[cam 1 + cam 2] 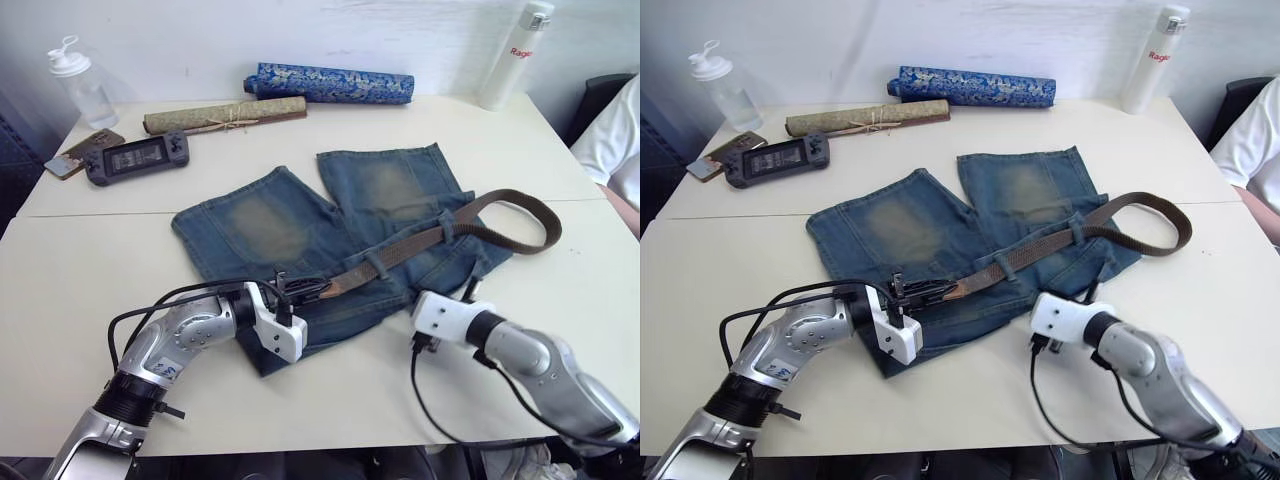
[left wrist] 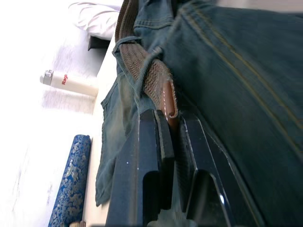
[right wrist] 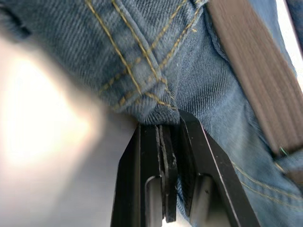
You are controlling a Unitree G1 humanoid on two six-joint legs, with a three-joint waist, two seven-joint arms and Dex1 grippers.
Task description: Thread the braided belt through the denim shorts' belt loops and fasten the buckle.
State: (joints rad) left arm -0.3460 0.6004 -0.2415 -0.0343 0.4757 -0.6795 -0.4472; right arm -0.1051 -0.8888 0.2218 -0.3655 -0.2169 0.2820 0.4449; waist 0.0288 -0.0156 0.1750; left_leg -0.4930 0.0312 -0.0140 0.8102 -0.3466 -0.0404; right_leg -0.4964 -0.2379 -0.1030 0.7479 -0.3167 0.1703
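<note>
The denim shorts (image 1: 300, 225) lie flat on the white table (image 1: 100, 270), waistband toward me. The braided belt (image 1: 420, 240) runs along the waistband under two belt loops (image 1: 370, 268), then curves out in a free loop (image 1: 545, 225) off the right side. My left gripper (image 1: 300, 290) is shut on the belt's tan leather tip (image 2: 168, 97) at the waistband's left part. My right gripper (image 3: 169, 130) is shut on the shorts' stitched edge (image 3: 142, 90) at the right part of the waistband, just below the belt (image 3: 255, 75). I cannot make out the buckle.
At the back lie a blue patterned roll (image 1: 330, 83), a tan rolled mat (image 1: 225, 115), a handheld console (image 1: 135, 157) and a clear bottle (image 1: 80, 85). A white bottle (image 1: 515, 55) stands back right. A person's white sleeve (image 1: 612, 130) is at the right edge.
</note>
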